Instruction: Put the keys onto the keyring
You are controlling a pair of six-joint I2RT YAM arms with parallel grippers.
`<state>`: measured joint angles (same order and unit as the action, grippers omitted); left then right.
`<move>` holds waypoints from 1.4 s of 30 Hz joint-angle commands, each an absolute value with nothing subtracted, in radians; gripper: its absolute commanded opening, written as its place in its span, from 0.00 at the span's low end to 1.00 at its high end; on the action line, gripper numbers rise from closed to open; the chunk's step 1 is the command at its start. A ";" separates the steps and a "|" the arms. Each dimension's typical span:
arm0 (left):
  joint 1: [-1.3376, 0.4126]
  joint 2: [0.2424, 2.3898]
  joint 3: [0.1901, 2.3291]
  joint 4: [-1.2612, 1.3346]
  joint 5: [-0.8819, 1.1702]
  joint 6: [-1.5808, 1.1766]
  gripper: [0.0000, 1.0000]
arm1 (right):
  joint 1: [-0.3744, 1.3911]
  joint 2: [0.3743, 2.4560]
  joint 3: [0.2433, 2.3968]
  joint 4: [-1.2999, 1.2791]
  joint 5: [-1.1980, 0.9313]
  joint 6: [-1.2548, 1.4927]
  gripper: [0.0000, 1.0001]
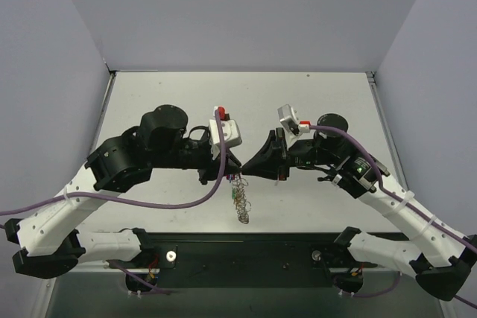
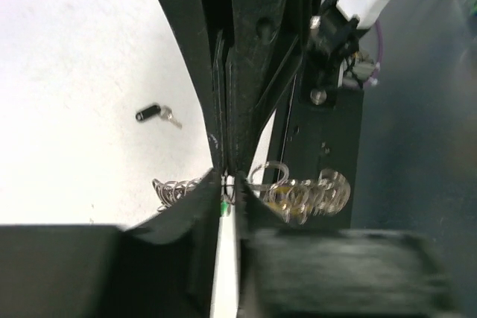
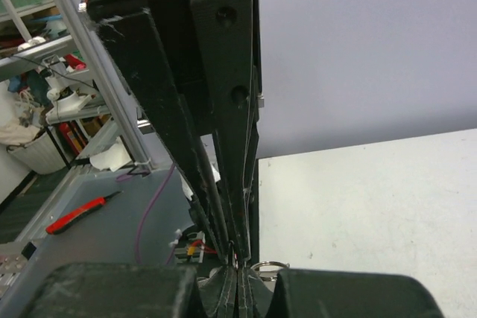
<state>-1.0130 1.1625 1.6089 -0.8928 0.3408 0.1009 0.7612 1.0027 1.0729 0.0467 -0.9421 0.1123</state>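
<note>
Both grippers meet tip to tip above the table's near middle. The keyring (image 1: 242, 208), a silvery coiled ring, hangs below them with small green and yellow keys (image 1: 237, 195) on it. In the left wrist view its coils (image 2: 175, 190) spread to either side of the fingers, with a yellow key (image 2: 287, 197) blurred among them. My right gripper (image 1: 245, 171) is shut on the ring's wire, and a loop of ring (image 3: 268, 264) shows beside its tips (image 3: 237, 273). My left gripper (image 1: 232, 169) stands a narrow slit apart around the same wire (image 2: 229, 184).
One dark-headed key (image 2: 153, 114) lies alone on the white table (image 1: 313, 102) beyond the fingers. A black base rail (image 1: 246, 255) runs along the near edge under the hanging ring. Grey walls close the table's far and side edges.
</note>
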 commanded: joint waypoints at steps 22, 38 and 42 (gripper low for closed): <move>-0.782 0.954 1.269 -0.147 0.658 -0.235 0.64 | 0.756 0.692 0.755 0.764 -0.652 0.396 0.00; -0.775 1.026 1.247 -0.014 0.784 -0.319 0.59 | 0.756 0.713 0.753 0.811 -0.653 0.425 0.00; -0.776 1.038 1.241 0.024 0.785 -0.334 0.58 | 0.756 0.716 0.755 0.813 -0.657 0.422 0.00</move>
